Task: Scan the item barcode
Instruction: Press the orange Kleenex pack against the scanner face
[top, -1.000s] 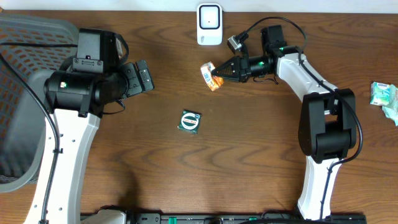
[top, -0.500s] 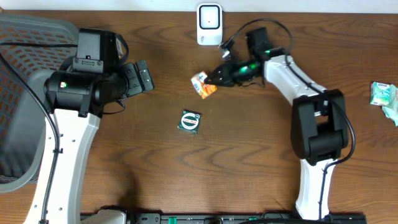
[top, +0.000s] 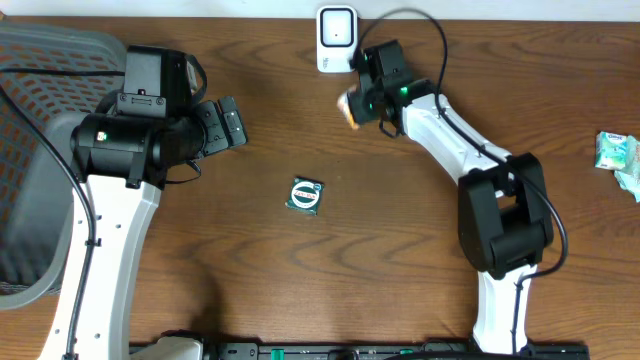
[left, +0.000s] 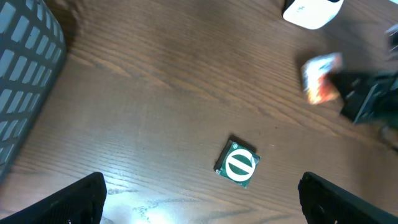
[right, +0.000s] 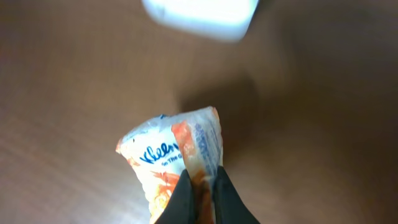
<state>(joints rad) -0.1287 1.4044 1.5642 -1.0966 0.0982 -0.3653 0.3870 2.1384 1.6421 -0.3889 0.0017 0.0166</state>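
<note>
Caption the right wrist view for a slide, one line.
Right gripper shut on an orange-and-white tissue pack over the wooden table, white scanner blurred at the frame's top edge.

Left arm (top: 105, 215): white tubular link with a large black cylindrical joint housing (top: 115, 145) at its upper end and a black box-shaped module (top: 155, 72) beyond that. A thin black cable (top: 88, 225) runs along the white link.

Left hand (top: 228, 122): all black. Its fingers (left: 78, 199) are matte and blunt-ended.

Right arm (top: 450, 135): white links and a bulky black joint block (top: 505, 220). A small green light (top: 402, 92) sits near the wrist, and a black cable loop (top: 441, 50) arcs over it.

Right hand (right: 200, 180): two slim, black, tapered fingers (right: 185, 199).
</note>
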